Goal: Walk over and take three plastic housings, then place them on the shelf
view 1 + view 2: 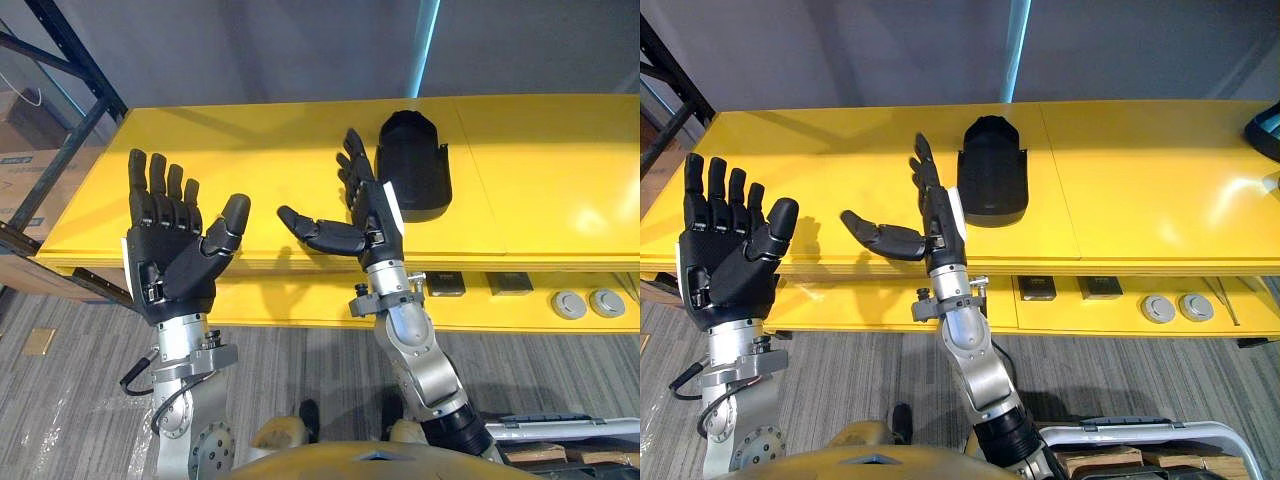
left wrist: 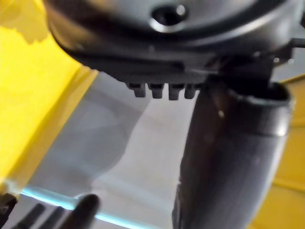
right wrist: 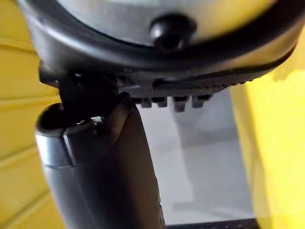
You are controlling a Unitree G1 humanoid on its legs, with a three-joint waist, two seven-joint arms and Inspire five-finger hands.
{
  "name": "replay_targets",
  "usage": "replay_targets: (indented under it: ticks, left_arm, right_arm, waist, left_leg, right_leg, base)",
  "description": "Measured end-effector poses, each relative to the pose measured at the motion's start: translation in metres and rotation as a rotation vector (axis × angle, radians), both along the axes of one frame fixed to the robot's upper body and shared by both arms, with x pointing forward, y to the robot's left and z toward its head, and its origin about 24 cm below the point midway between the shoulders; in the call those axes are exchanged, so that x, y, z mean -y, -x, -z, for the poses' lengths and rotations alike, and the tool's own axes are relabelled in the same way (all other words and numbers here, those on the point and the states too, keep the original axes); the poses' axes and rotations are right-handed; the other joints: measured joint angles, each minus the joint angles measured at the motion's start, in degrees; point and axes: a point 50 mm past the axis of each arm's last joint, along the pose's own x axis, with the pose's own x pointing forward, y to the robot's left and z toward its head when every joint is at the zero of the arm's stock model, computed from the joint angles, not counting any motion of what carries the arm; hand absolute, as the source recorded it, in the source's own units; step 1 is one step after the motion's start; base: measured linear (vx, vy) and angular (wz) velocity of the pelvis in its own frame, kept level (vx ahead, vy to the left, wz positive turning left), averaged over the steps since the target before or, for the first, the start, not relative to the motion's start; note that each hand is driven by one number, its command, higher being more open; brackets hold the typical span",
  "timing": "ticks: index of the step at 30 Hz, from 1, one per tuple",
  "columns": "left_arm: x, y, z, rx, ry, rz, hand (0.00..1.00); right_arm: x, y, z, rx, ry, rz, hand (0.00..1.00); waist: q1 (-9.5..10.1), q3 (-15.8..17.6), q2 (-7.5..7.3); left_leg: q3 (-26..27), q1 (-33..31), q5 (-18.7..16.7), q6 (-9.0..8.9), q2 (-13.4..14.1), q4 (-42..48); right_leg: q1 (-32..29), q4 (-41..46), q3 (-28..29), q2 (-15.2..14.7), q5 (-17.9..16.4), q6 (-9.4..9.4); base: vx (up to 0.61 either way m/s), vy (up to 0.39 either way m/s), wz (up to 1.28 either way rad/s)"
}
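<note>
L+R robot hands splayed, empty

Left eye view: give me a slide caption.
Open left hand and right hand before the yellow shelf, one black plastic housing lying on it.

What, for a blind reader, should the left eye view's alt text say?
A black rounded plastic housing lies on the yellow shelf, just right of the open right hand; the open left hand is raised nearby, both empty.
</note>
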Motion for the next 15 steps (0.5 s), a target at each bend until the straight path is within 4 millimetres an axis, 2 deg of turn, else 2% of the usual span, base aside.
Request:
replay_targets:
  ticks: [2, 5, 7, 8, 10, 15]
  left_arm:
    - [0.0, 0.0, -0.001, 0.004, -0.024, 0.017, 1.0]
    - [-0.001, 0.0, -0.002, 0.02, -0.054, 0.043, 1.0]
    - [0.0, -0.001, -0.003, 0.039, -0.047, 0.074, 1.0]
    - [0.0, -0.001, -0.003, 0.042, -0.047, 0.08, 1.0]
    - [0.002, -0.001, -0.004, 0.059, -0.038, 0.111, 1.0]
    - [0.016, -0.005, 0.0, 0.041, -0.011, 0.193, 1.0]
  right_arm:
    - [0.006, 0.008, -0.009, 0.063, -0.026, -0.014, 1.0]
    - [0.029, 0.016, -0.014, 0.096, -0.087, 0.056, 1.0]
    - [0.059, 0.019, -0.008, 0.071, -0.076, 0.202, 1.0]
    - [0.067, 0.019, -0.005, 0.055, -0.074, 0.242, 1.0]
    - [0.096, 0.025, 0.008, -0.008, -0.064, 0.396, 1.0]
    - [0.134, 0.041, 0.022, -0.101, -0.05, 0.624, 1.0]
  waist:
    - [-0.22, -0.59, -0.58]
    - [-0.59, -1.15, -1.21]
    - [-1.04, -1.46, -1.42]
    - [-1.4, -1.64, -1.53]
    - [-2.98, -2.37, -1.72]
    - [-5.52, -2.56, -1.48]
  left_leg:
    - [0.36, 0.79, -0.13, -0.1, 0.06, -0.39]
    - [1.59, 2.36, -0.62, -0.03, 0.17, -0.92]
    - [3.4, 3.53, -1.47, 0.14, 0.28, -0.82]
    - [3.8, 3.7, -1.73, 0.11, 0.3, -0.78]
    - [5.81, 3.99, -2.65, 0.25, 0.49, -0.32]
    - [11.47, 5.23, -5.6, 0.08, 1.72, 2.13]
  right_leg:
    - [0.94, -1.26, 0.34, 0.43, 0.43, 0.01]
    - [2.04, -2.18, 1.54, 0.83, 0.66, 0.1]
    - [2.66, -2.64, 3.33, 1.11, 0.86, 0.28]
    - [2.68, -2.69, 3.79, 1.18, 0.87, 0.3]
    - [2.61, -3.54, 5.7, 1.5, 1.48, 0.52]
    - [2.48, -4.57, 11.41, 2.83, 2.72, 0.74]
  base:
    - [0.03, 0.001, -0.12]
    - [0.02, 0.004, -0.24]
    - [0.0, 0.029, -0.38]
    - [0.01, 0.036, -0.35]
    - [0.01, 0.029, -0.43]
    - [0.01, 0.021, -0.66]
